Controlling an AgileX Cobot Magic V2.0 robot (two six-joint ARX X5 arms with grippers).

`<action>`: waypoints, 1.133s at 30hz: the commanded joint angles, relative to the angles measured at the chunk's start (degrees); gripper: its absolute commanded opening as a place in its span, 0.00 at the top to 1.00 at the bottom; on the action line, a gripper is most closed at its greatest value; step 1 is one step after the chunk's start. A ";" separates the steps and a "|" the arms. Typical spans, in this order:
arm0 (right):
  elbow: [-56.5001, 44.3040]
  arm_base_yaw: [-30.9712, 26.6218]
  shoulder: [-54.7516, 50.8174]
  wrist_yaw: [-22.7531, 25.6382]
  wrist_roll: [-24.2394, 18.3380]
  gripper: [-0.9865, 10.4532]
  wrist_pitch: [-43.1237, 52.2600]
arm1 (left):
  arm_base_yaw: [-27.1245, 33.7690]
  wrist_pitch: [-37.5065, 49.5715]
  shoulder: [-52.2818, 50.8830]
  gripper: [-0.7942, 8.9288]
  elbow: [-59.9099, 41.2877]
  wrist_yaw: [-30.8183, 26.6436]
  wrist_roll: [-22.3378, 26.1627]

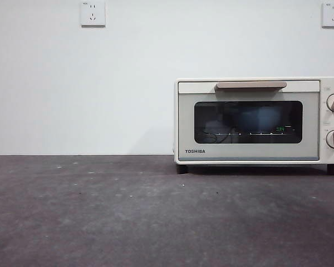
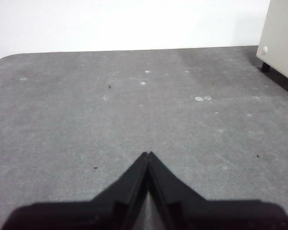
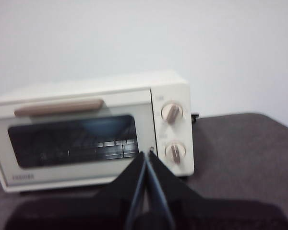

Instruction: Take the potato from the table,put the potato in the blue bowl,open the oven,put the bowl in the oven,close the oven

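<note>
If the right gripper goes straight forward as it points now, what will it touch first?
Most likely the oven: the shut right gripper points at its front near the door's edge, beside the lower knob. Depth is unclear.

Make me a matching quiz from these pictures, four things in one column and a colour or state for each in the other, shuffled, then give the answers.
Things:
1. oven door
2. blue bowl
3. handle
4. left hand

States:
A. tan bar
B. shut, holding nothing
C. closed
D. inside, dimly seen behind the glass

Pairs: 1-C, 2-D, 3-A, 4-B
</note>
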 commanded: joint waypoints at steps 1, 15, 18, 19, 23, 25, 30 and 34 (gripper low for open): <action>-1.57 0.02 -0.07 -0.44 0.66 0.91 -2.16 | 0.22 0.39 0.07 0.92 -0.61 -0.17 -0.35; -1.57 0.04 -0.07 3.06 -1.55 0.91 -14.80 | 0.22 0.39 0.76 0.92 -0.61 -0.15 -0.37; -1.57 0.02 -0.07 3.10 -1.55 0.91 -14.80 | 0.22 0.39 0.76 0.92 -0.61 -0.15 -0.35; -1.57 0.02 -0.07 3.10 -1.55 0.91 -14.80 | 0.22 0.39 0.76 0.92 -0.61 -0.17 -0.35; -1.57 0.02 -0.07 3.10 -1.55 0.91 -14.80 | 0.22 0.39 0.76 0.92 -0.61 -0.15 -0.35; -1.57 0.02 -0.04 3.10 -1.55 0.91 -14.80 | 0.22 0.39 0.76 0.92 -0.61 -0.15 -0.37; -1.57 0.02 -0.02 3.10 -1.55 0.91 -14.80 | 0.22 0.39 0.76 0.92 -0.61 -0.15 -0.35; -1.55 0.02 0.00 3.10 -1.55 0.91 -14.82 | 0.22 0.39 0.76 0.92 -0.61 -0.17 -0.35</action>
